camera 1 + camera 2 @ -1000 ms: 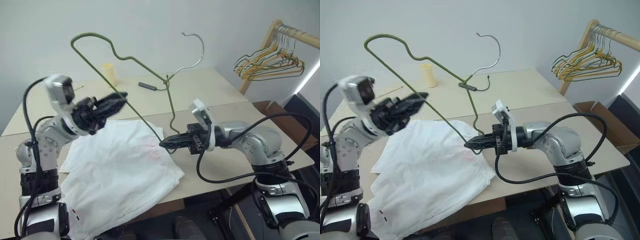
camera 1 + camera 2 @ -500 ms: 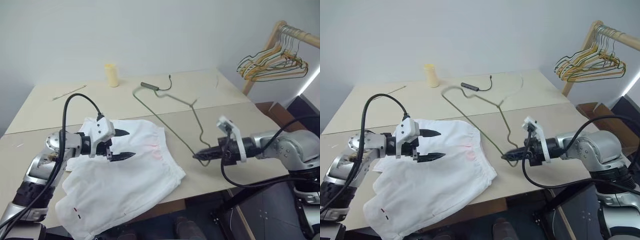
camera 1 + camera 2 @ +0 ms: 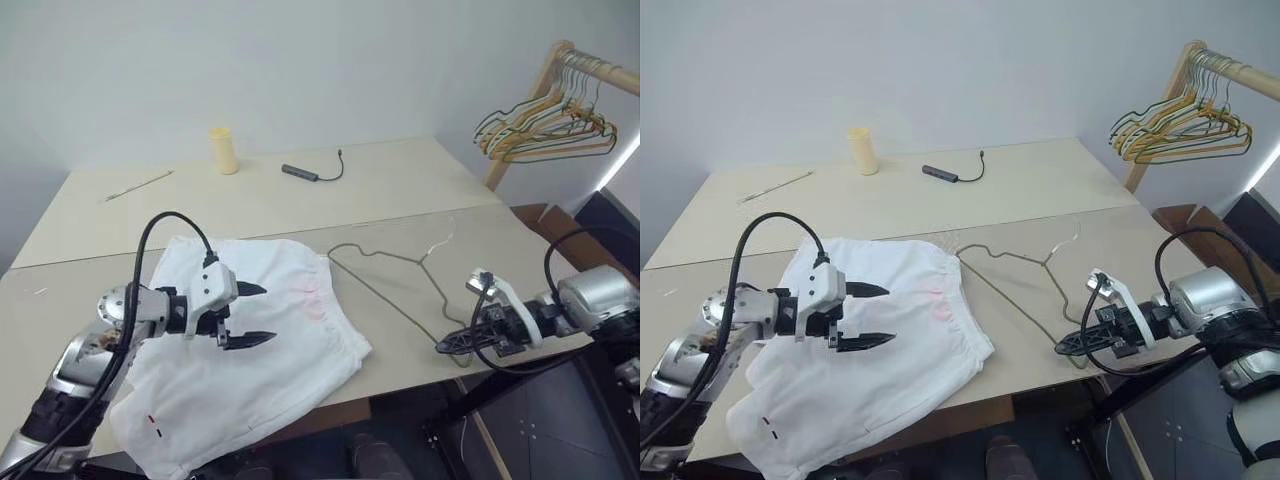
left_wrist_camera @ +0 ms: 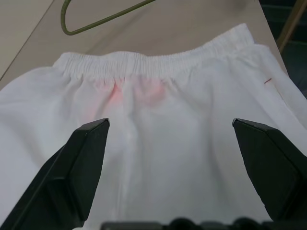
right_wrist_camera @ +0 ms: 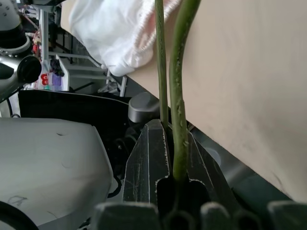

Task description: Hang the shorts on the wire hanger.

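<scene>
The white shorts (image 3: 290, 350) lie spread on the table's front left, with the gathered waistband (image 4: 144, 62) and a faint pink patch toward the middle. My left gripper (image 3: 262, 314) hovers just over them, open, with nothing between its black fingers (image 4: 88, 163). The thin green wire hanger (image 3: 422, 263) is held roughly level just above the table to the right of the shorts, and one rounded corner (image 4: 72, 26) is near the waistband. My right gripper (image 3: 447, 346) is at the table's front right edge, shut on the hanger's lower wire (image 5: 178, 96).
A yellow cup (image 3: 223, 150), a dark cable (image 3: 305, 173) and a thin stick (image 3: 140, 185) lie at the back of the table (image 3: 400, 190). A wooden rack (image 3: 540, 75) with coloured hangers (image 3: 545, 125) stands at the right.
The right gripper swung the hanger down from upright and drew it to the right, so it is now held low and roughly level. The left gripper dropped over the shorts and opened.
</scene>
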Motion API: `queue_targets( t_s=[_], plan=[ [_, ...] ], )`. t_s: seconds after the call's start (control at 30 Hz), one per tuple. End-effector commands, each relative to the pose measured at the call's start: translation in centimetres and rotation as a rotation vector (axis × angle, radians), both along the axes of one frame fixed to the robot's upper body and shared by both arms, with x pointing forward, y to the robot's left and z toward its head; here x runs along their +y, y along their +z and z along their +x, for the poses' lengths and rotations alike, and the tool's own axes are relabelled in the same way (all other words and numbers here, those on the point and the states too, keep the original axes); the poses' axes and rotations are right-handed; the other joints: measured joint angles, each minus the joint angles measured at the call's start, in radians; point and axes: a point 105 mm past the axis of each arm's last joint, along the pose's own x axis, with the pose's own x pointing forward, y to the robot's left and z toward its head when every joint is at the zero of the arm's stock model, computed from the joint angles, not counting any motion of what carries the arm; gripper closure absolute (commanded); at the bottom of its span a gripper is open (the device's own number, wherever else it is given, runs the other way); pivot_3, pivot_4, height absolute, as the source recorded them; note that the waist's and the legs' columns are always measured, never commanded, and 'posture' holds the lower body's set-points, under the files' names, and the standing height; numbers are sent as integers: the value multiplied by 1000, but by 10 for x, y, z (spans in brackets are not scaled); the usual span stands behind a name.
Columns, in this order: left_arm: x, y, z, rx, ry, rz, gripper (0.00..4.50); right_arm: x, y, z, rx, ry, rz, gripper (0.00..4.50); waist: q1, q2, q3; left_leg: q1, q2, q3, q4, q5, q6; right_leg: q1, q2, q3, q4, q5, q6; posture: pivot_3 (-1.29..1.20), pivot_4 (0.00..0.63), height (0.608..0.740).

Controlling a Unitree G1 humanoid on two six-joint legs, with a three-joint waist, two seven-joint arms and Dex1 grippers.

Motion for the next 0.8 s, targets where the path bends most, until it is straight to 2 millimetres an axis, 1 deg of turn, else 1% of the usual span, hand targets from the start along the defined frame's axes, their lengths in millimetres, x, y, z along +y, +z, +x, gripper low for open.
queue_targets(
  t_s=[0.03, 0.1, 0.2, 0.3, 0.5, 0.7, 0.8],
  plan=[
    [14, 4, 6, -45, 34, 70, 23, 9, 8, 4, 28, -3, 91, 4500, 0, 0, 0, 0, 0, 0, 0, 0, 0, 0, 0, 0, 0, 0, 0, -102, 0, 740],
    [20, 6, 8, -55, 55, 81, 23, 8, 5, 8, 39, -28, 89, 4500, 1, 0, 0, 0, 0, 0, 0, 0, 0, 0, 0, 0, 0, 0, 0, -102, 0, 740],
    [22, 8, 8, -61, 58, 77, 23, 6, 4, 11, 31, -45, 84, 4500, 5, 0, 0, -1, -1, 0, 0, 0, 0, 0, -1, 0, 0, 0, 0, -98, 0, 740],
    [20, 8, 7, -63, 54, 68, 23, 6, 1, 11, 37, -45, 77, 4500, 9, 0, 0, -1, -1, 0, 0, 0, 0, 0, -1, 0, 0, 3, -5, -99, 0, 740],
    [14, 7, 5, -62, 47, 51, 23, 4, -1, 10, 47, -52, 75, 4500, 10, 0, 0, -1, -1, 0, 0, 0, 0, 0, -1, 0, 0, 3, -5, -99, 0, 740],
    [14, 6, 6, -66, 46, 46, 23, -4, 3, 17, 30, -114, 86, 4500, 8, 0, 0, -1, -1, 0, 0, 0, 0, 0, -1, 0, 0, 3, -5, -104, 0, 740],
    [11, 7, 6, -69, 39, 39, 23, -2, 2, 14, 36, -98, 93, 4500, 6, 0, 0, -1, -1, 0, 0, 0, 0, 0, -1, 0, 0, 3, -6, -105, 0, 740]
  ],
)
